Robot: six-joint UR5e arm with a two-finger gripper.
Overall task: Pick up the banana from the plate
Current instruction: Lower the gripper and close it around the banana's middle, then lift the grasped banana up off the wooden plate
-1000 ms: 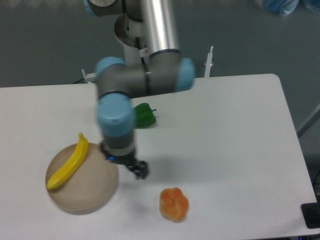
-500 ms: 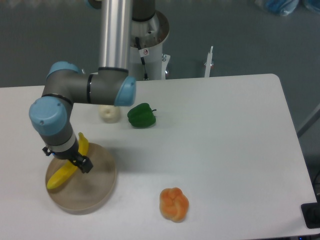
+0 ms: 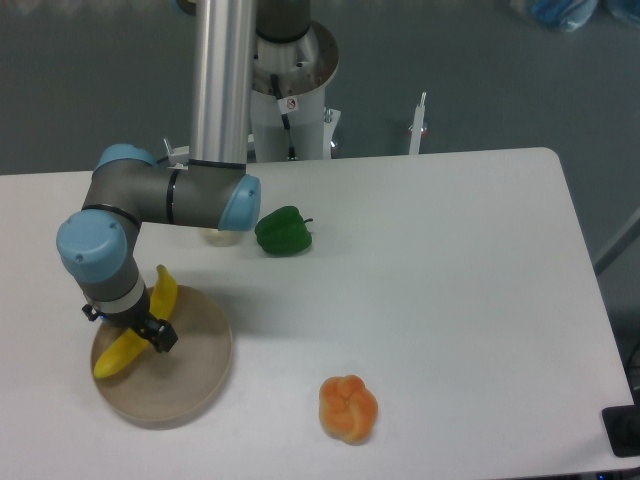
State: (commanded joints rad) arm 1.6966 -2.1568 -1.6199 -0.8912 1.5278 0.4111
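Now my end effector point(image 3: 153, 333) has swung across the worktop point(image 3: 450, 260) onto the banana point(image 3: 140, 323) — directly above it, over the plate point(image 3: 185, 375). Grip state — open; grasp looks imminent.

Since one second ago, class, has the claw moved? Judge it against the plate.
Yes. The claw has crossed from the bare table right of the plate leftward to sit over the plate at the banana.

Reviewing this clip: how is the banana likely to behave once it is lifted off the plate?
The banana looks smooth and glossy, so it may slip. Its curved shape could pivot if held off-centre. It keeps its shape on the plate, so probably stiff.
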